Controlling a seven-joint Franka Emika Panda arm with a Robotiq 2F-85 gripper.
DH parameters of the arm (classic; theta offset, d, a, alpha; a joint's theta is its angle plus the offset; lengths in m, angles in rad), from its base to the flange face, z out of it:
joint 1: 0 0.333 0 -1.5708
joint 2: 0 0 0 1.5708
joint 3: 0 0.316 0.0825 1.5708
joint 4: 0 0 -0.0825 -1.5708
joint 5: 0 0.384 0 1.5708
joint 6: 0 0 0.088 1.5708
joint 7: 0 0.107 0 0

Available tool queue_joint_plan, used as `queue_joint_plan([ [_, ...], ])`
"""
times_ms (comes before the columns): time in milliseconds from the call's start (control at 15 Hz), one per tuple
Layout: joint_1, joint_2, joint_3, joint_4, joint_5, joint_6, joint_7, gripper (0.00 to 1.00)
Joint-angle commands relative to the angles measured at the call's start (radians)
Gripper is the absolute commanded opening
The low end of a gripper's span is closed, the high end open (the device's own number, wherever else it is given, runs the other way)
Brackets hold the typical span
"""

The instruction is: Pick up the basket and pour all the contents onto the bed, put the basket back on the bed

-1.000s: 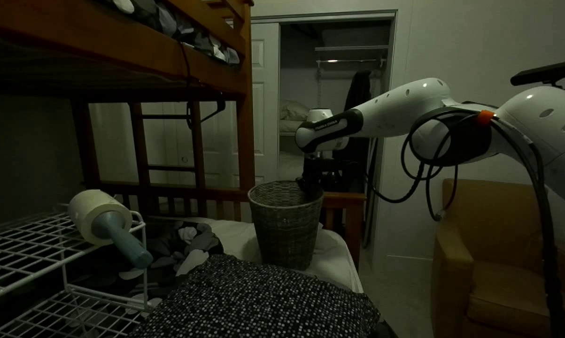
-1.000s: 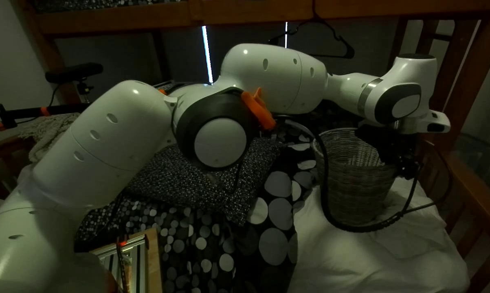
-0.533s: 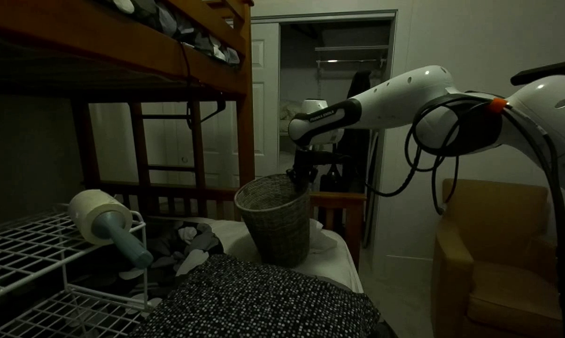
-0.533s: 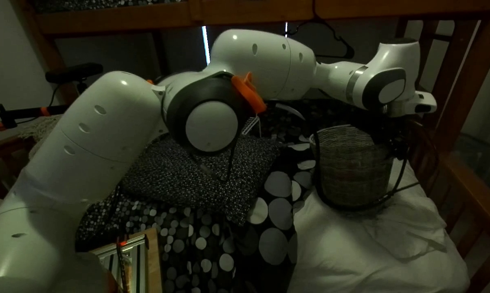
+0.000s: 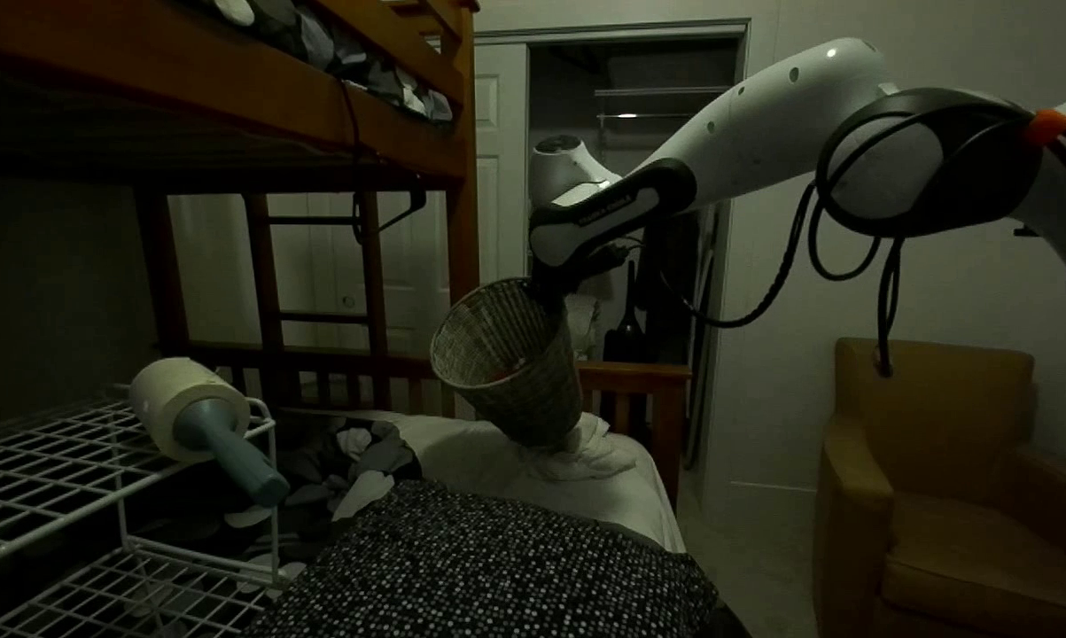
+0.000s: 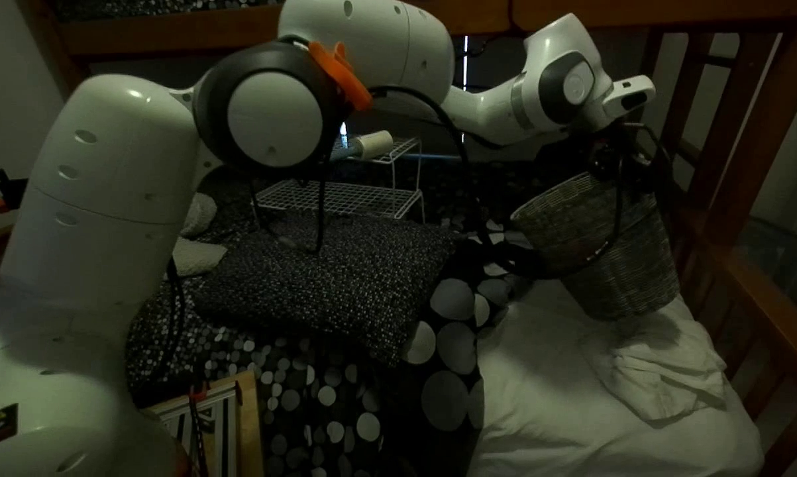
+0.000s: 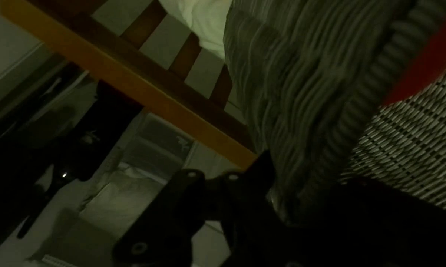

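1. Gripper (image 7: 308,187) and basket (image 5: 537,394) have both come up since the earlier frames, and the basket's gone from standing almost straight to leaning way over
2. Fingers (image 7: 263,172) are clamped on the basket's rim, one outside the wall and one inside, wrist view shows it best though it's pretty dark down there
3. Basket itself is tilted above the white-sheeted end of the bed (image 6: 537,404), mouth leaning left in both exterior views, can't tell if its base touches anything
4. Some red thing (image 7: 430,66) is inside it, too cut off to name
5. Rumpled white cloth (image 6: 670,377) sits on the bed right by the base
6. Further out you get a dark speckled pillow (image 6: 345,278) with a white wire rack (image 6: 338,196) just past it, and a roller (image 5: 165,403) with a blue-grey handle lying on top of the rack
7. Tan armchair (image 5: 936,408) stands well apart from the basket
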Motion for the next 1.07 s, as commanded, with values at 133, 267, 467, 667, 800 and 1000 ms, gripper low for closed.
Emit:
queue_joint_plan([
  [133, 0.148, -0.088, -0.112, -0.067, -0.375, -0.017, 0.285, 0.03],
  [267, 0.087, -0.040, -0.035, -0.025, -0.355, -0.032, 0.260, 0.12],
  [467, 0.099, -0.046, -0.038, -0.025, -0.420, -0.050, 0.330, 0.12],
  [667, 0.174, -0.022, -0.068, 0.027, -0.584, -0.260, 0.363, 0.03],
  [800, 0.196, -0.017, -0.030, 0.039, -0.660, -0.398, 0.352, 0.03],
  [1000, 0.219, 0.016, 0.032, 0.114, -0.760, -0.616, 0.305, 0.03],
])
